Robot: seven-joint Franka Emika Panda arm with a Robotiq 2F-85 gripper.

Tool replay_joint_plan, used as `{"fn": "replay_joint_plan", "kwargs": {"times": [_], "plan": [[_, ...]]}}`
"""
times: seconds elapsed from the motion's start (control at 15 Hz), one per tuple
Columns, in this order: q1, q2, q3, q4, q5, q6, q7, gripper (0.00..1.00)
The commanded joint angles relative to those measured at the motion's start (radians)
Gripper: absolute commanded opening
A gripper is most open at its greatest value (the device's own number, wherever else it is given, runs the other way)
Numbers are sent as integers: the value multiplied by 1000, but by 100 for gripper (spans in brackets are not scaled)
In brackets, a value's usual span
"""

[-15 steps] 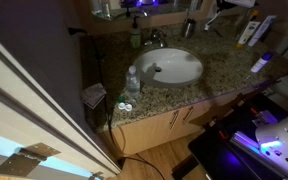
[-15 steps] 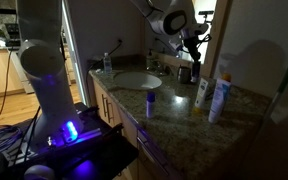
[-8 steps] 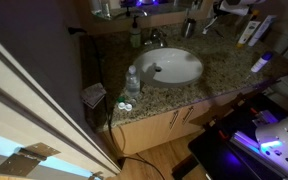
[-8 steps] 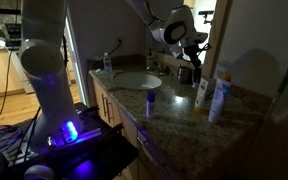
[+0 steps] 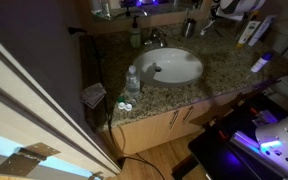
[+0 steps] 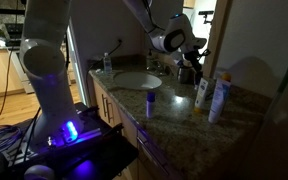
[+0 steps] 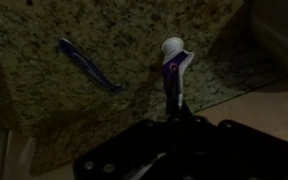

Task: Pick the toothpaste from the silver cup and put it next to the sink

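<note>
In the wrist view my gripper [image 7: 174, 118] is shut on the toothpaste [image 7: 174, 75], a slender white-and-purple tube with a white cap that sticks out past my dark fingers, above the speckled granite counter [image 7: 44, 100]. In both exterior views the gripper [image 5: 216, 17] [image 6: 193, 52] hangs at the back of the counter, just above and beside the silver cup [image 5: 190, 27] [image 6: 185, 73]. The tube is too small to make out there. The white oval sink [image 5: 170, 66] [image 6: 136, 81] lies to one side of the cup, with its chrome tap [image 5: 155, 40] behind it.
A blue toothbrush [image 7: 89, 65] lies on the granite below the gripper. A green soap bottle [image 5: 136, 38] stands by the tap and a clear plastic bottle [image 5: 132, 80] at the front edge. Two tall white-and-yellow tubes [image 6: 201, 92] [image 6: 220, 98] and a small blue-capped item [image 6: 151, 103] stand on the counter.
The wrist has shifted and turned a little above the cup. The sink and the bottles have not moved.
</note>
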Motion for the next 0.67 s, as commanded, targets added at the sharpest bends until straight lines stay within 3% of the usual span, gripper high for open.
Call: {"fn": "replay_joint_plan", "kwargs": {"times": [0.0, 0.47, 0.6], "plan": [[24, -3, -27, -6, -15, -6, 20, 33], [59, -105, -70, 14, -63, -102, 7, 83], [66, -166, -82, 21, -96, -195, -8, 97]]}}
